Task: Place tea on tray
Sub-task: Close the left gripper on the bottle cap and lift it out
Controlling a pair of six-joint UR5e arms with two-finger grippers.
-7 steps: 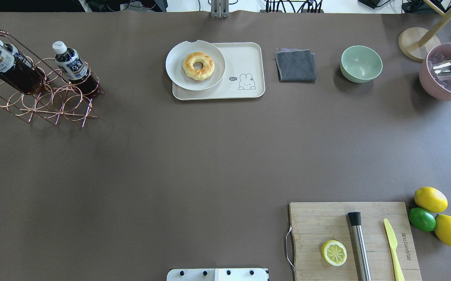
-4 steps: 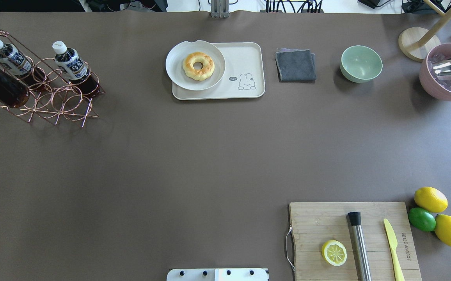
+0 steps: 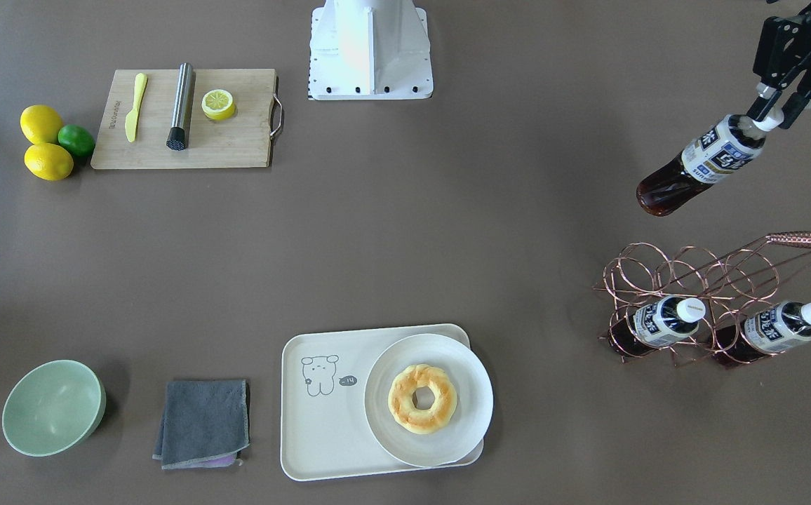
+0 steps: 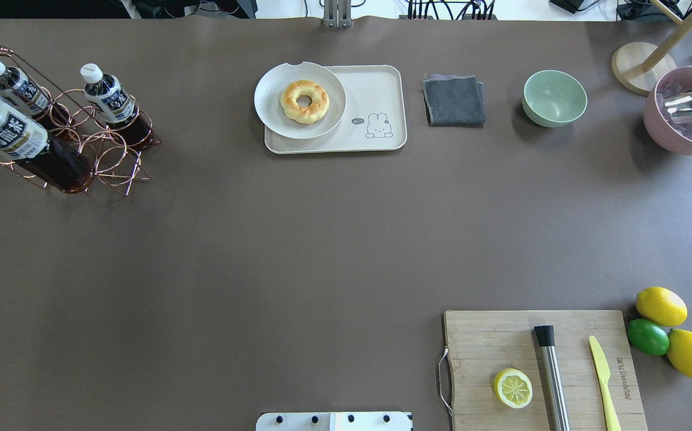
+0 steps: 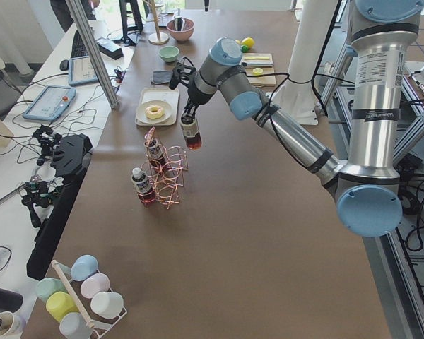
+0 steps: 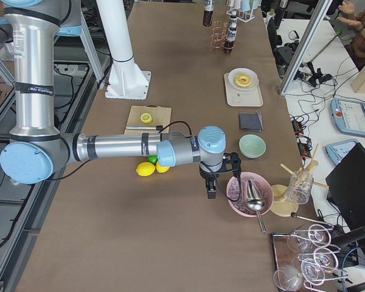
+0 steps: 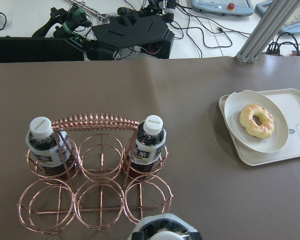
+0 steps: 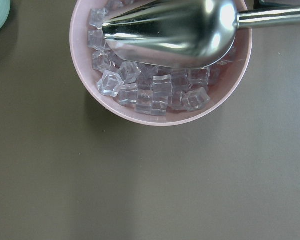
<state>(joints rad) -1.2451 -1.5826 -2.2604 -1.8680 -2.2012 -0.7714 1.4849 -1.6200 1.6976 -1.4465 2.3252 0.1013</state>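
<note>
My left gripper (image 3: 774,113) is shut on the white cap of a tea bottle (image 3: 700,168) and holds it tilted in the air, beside the copper wire rack (image 3: 700,280) on the robot's side. The bottle also shows in the overhead view (image 4: 23,146), over the rack's near left part. Two more tea bottles (image 3: 661,322) (image 3: 777,326) stand in the rack. The cream tray (image 4: 382,84) with a line-drawn animal lies at the table's far middle. My right gripper (image 6: 210,188) hovers by the pink ice bowl (image 8: 160,60); I cannot tell whether it is open or shut.
A round plate (image 4: 271,105) with a doughnut (image 4: 304,100) covers the tray's left half. A grey cloth (image 4: 454,99) and green bowl (image 4: 554,97) lie to its right. A cutting board (image 4: 501,341) with lemon half, muddler and knife sits near right, with lemons and a lime beside it.
The held tea bottle has moved toward the robot's side of the rack, first drifting left, then back right. Both bottles left in the rack now show. The right arm has not moved.
</note>
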